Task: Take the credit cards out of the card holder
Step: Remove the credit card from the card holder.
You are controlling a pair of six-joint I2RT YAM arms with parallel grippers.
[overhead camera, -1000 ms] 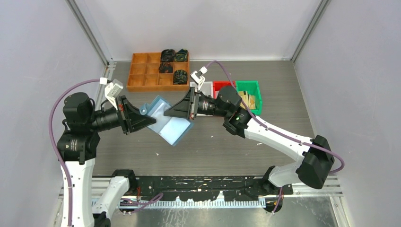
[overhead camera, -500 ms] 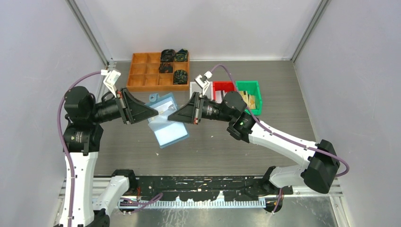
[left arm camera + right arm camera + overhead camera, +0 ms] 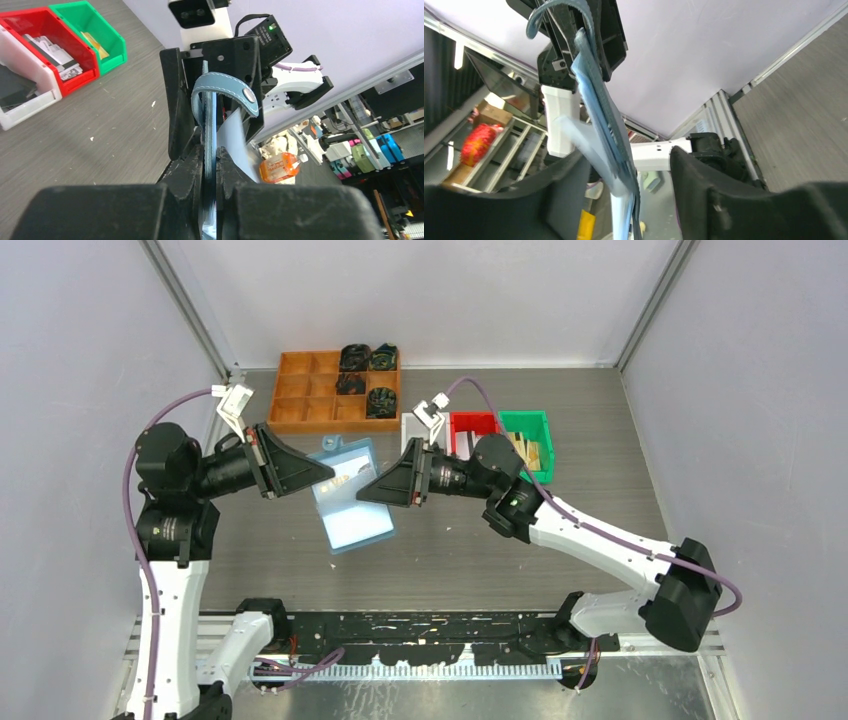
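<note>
On the grey table (image 3: 610, 440) an orange tray (image 3: 290, 405) sits at 11 o'clock. Over the table's middle, the left gripper (image 3: 328, 478) pinches the light blue card holder (image 3: 355, 518) tight at its 10 o'clock edge. The right gripper (image 3: 362, 492), at the holder's 2 o'clock edge, has its fingers spread either side of it.

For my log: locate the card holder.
In the top view the card holder is left of centre, pinched by the left gripper, near the orange tray.
</note>
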